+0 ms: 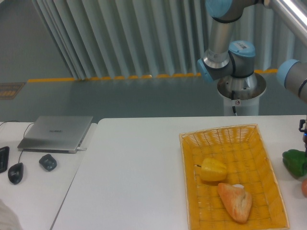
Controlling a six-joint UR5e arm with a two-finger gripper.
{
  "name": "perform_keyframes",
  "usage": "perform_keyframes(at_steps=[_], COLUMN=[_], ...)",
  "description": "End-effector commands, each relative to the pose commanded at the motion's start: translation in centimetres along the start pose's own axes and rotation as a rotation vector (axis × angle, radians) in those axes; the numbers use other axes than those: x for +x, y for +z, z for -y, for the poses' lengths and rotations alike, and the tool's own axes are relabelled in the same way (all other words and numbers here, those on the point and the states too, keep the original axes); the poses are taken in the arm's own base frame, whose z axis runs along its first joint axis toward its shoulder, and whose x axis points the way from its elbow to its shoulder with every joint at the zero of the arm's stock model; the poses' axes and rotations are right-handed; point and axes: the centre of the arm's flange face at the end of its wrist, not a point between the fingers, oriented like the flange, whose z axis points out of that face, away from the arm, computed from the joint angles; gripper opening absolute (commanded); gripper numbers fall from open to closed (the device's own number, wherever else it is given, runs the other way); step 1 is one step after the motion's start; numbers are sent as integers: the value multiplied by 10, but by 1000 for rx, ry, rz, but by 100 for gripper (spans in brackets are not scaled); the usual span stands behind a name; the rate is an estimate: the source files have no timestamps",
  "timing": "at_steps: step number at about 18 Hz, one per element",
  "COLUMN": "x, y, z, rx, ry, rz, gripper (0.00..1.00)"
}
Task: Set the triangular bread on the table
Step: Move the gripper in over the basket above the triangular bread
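Golden orange-brown triangular bread point(236, 202) and yellow pepper point(213, 169) in a yellow woven basket point(192, 211) on the white table point(129, 177).

Triangular bread point(235, 201) in basket point(268, 163) on table point(134, 177)

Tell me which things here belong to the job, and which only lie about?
For the job: bread, lying in the basket; table.
Lying about: yellow pepper, green pepper, laptop, mouse.
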Motion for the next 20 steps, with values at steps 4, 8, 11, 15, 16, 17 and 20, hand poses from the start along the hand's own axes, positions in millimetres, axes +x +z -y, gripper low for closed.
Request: perform_keyframes(at_steps=[4, 8, 11, 15, 16, 17, 20], x=[4, 15, 28, 36, 38, 41, 35], y=[-2, -11, -23, -23, -26, -29, -29], z=[1, 3, 17, 38, 43, 50, 85], rx=[3, -1, -8, 2, -2, -3, 10], ry=[-2, -5, -11, -120, -120, -118, -286], rz=[1, 6, 15, 9, 9, 14, 23], gripper=[100, 100, 100, 100, 100, 100, 100])
